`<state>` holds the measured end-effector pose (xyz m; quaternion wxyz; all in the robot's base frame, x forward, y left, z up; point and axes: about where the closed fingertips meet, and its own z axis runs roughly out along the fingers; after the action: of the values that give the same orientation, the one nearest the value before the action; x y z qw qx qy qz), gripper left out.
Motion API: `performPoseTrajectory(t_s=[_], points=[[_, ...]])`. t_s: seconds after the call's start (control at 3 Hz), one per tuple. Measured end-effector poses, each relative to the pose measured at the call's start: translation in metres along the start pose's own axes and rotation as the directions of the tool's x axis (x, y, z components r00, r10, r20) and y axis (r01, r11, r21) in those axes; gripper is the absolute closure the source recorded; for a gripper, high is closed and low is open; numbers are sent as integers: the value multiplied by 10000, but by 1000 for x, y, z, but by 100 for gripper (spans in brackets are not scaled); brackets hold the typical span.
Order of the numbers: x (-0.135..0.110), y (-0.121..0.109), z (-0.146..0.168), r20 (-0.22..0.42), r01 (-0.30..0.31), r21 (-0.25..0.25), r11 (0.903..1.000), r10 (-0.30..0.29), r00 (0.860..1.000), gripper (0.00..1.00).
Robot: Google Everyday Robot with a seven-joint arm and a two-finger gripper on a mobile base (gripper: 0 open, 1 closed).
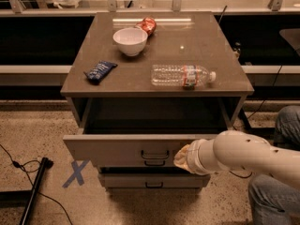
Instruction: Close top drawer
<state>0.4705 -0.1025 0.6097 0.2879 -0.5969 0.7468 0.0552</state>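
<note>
The top drawer is a wide grey-beige drawer with a dark loop handle at its centre. It sticks out a long way from the cabinet, with a broad area of its dark inside showing. My white arm reaches in from the lower right. My gripper is at the drawer's front panel, just right of the handle, and seems to be against it. Most of the gripper is hidden behind the wrist.
Two narrower drawer fronts sit below. On the cabinet top lie a white bowl, a red snack bag, a blue packet and a clear water bottle. A blue X and a black pole are on the floor at left. A person's knee is at right.
</note>
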Motion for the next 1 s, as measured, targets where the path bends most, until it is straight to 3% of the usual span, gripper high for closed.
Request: performPoseTrajectory(t_s=[0.33,1.0], points=[[2,-25,0,349,6,826,9966,-35,9994,100],[-6,-65,7,444,212,1755,9843,-295,9986,100]])
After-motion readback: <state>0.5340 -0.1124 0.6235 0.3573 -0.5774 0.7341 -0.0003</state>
